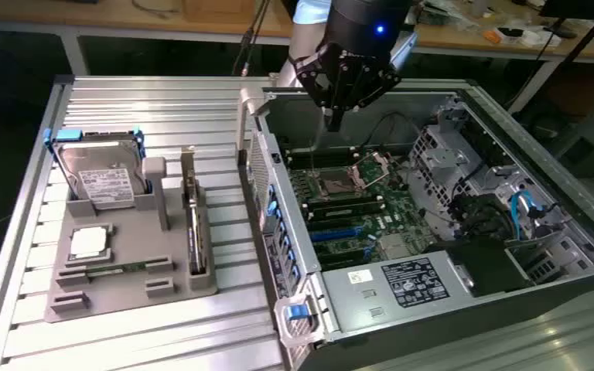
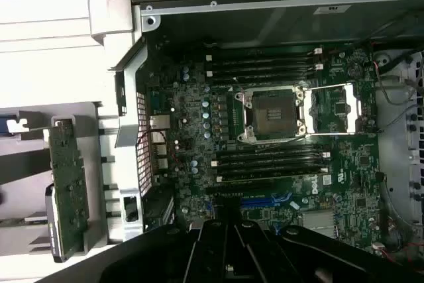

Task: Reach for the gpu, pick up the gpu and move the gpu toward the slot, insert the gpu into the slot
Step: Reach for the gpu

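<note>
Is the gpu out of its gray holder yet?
No, the gpu stands on edge in the gray holder, left of the open case in the exterior view.

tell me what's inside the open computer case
A green motherboard with a square silver processor socket, black memory slots and a blue slot, plus cables and a labelled box. In the wrist view the shut gripper covers part of the board beside the blue slot.

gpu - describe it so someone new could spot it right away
Find the grey holder on the slatted table, at the exterior view's left of the open computer case. The gpu stands on edge along the holder's side nearest the case. Unlike the boxy silver hard drive and the flat green memory stick, it is a thin dark card.
</note>
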Action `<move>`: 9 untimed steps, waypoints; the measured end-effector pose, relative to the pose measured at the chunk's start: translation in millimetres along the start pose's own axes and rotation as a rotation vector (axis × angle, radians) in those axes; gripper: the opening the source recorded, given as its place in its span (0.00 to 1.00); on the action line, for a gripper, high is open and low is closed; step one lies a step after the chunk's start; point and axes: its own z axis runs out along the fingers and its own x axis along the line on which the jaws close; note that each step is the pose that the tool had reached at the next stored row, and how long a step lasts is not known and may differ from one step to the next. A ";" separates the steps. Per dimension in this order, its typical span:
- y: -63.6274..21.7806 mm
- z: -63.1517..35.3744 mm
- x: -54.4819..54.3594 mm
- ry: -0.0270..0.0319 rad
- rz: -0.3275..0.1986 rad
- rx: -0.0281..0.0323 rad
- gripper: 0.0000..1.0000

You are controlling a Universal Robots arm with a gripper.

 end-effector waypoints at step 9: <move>-1.5 -0.6 19.2 0.0000 0.000 0.0001 0.11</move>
